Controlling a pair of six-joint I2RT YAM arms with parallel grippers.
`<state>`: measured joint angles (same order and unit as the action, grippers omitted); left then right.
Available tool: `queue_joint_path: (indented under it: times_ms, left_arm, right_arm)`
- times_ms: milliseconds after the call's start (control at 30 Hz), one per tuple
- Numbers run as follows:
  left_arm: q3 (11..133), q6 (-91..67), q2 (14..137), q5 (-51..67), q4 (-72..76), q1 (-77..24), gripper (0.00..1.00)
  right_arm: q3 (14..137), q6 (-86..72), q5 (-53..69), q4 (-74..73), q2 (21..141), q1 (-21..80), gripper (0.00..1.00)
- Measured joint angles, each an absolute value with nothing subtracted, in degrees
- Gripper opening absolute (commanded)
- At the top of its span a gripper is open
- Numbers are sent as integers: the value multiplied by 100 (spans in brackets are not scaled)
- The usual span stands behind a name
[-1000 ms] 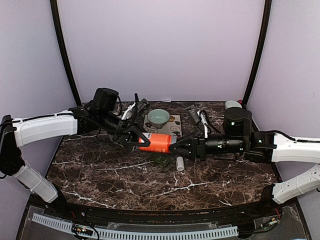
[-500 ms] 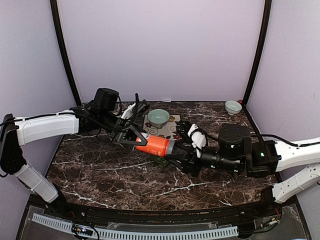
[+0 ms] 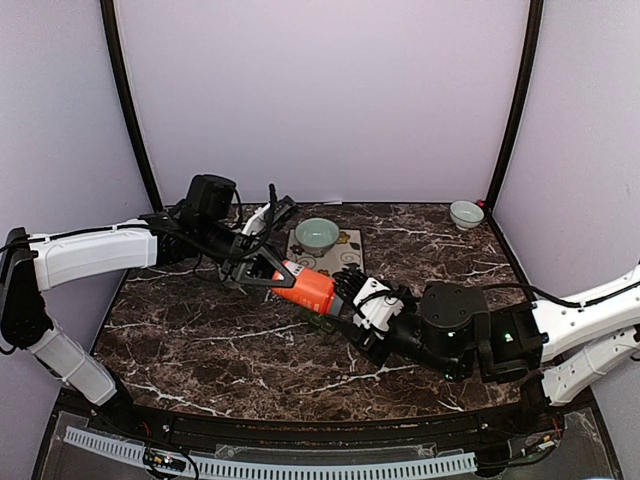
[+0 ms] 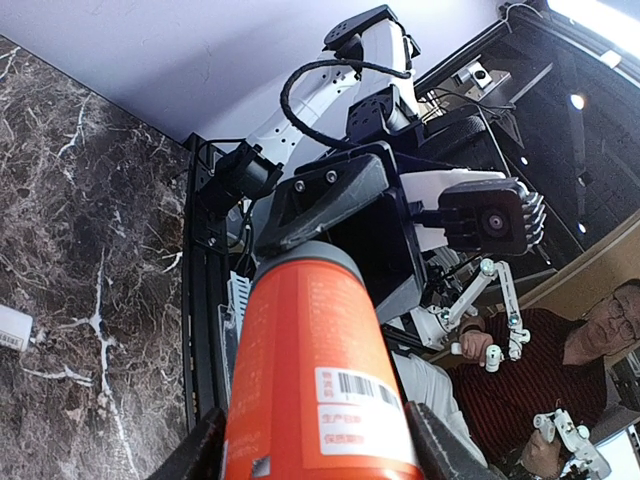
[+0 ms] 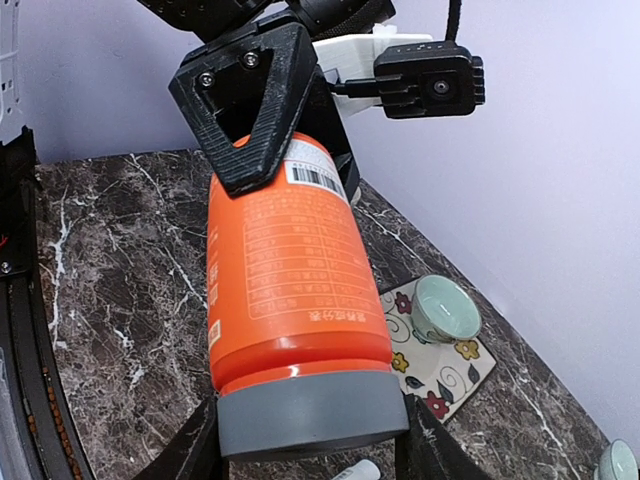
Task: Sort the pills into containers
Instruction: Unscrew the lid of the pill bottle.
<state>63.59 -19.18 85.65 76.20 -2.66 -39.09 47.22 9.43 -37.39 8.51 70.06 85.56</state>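
Orange bottle (image 3: 308,288) above table (image 3: 200,340) centre, ends gripped by left claw (image 3: 270,277), right claw (image 3: 343,297).

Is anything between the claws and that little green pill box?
Yes, the orange bottle: the left gripper and the right gripper both clamp it in the air, roughly over the pill box.

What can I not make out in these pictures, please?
- Pill box: only partly seen. In the top view the bottle and the right arm partly cover it.
- Pills: none visible, because the bottle is opaque.
- Fine label print: too small and blurred to read in either wrist view.
- Small white object: cut off by the left edge of the left wrist view, so too little shows to name it.
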Motion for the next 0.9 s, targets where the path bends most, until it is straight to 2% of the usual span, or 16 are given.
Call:
queue_joint_path:
  times_ms: [233, 367, 500, 900]
  left_arm:
    - [6359, -1916, 8565, 7599, -154, -3911, 0]
    - [6359, -1898, 8565, 7631, -139, -3927, 0]
    - [6359, -1839, 8560, 7793, -132, -3933, 0]
    - [6447, -1387, 8558, 7686, -403, -3946, 0]
  right_arm:
    - [4705, 1068, -3861, 934, 7006, 8584, 53]
    - [4705, 1061, -3885, 915, 6943, 8584, 70]
    - [4687, 974, -3986, 670, 6805, 8523, 77]
    - [4587, 318, -3815, 141, 6313, 8475, 80]
